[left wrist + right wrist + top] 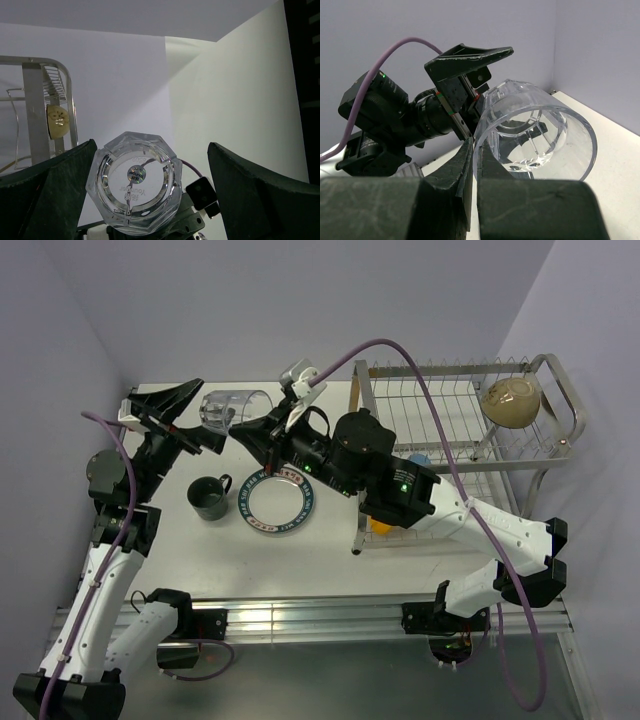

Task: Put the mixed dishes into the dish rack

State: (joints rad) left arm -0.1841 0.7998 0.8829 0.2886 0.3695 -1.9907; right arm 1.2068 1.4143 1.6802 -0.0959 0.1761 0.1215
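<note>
The clear glass (pixel 237 408) is held on its side in the air over the table's far left. My right gripper (pixel 252 432) is shut on its rim wall, one finger inside and one outside, as the right wrist view shows (pixel 475 150). The glass (pixel 540 135) opens toward that camera. My left gripper (pixel 208 415) is open, its fingers wide either side of the glass base (pixel 135 182). The dish rack (pixel 470 370) stands at the right with the beige bowl (pixel 511 400) on its top tier. The white plate (pixel 279 502) and dark mug (pixel 210 497) sit on the table.
The orange bowl (pixel 380 527) and blue tumbler (pixel 420 458) show partly beside and under my right arm, by the rack's lower tier. The rack (pixel 50 100) and beige bowl (pixel 57 120) also show in the left wrist view. Walls close in at back, left and right.
</note>
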